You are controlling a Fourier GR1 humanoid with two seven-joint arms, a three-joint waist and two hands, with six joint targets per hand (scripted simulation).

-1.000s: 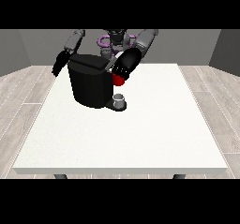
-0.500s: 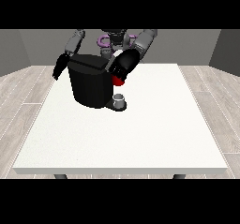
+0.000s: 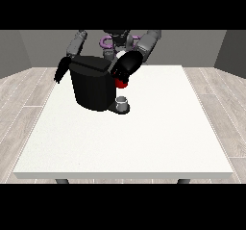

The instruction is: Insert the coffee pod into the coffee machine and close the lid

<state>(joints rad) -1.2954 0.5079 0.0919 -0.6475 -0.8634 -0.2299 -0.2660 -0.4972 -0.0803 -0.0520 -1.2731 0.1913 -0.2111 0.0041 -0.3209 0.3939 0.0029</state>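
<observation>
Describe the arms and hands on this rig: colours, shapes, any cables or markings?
Both arms are built of rounded grey segments, bulky at the shoulders. Each ends in a black hand: the hand at the view's left is slim and dark, the hand at the view's right looks chunkier, with a white patch near its wrist. Purple loops sit on the torso between the arms. No cables or markings are discernible.

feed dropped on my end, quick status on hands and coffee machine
Hand at view's right against the black box-shaped coffee machine, over a red thing at the machine. Hand at view's left beside the machine. Grey cup-shaped thing at its base.
</observation>
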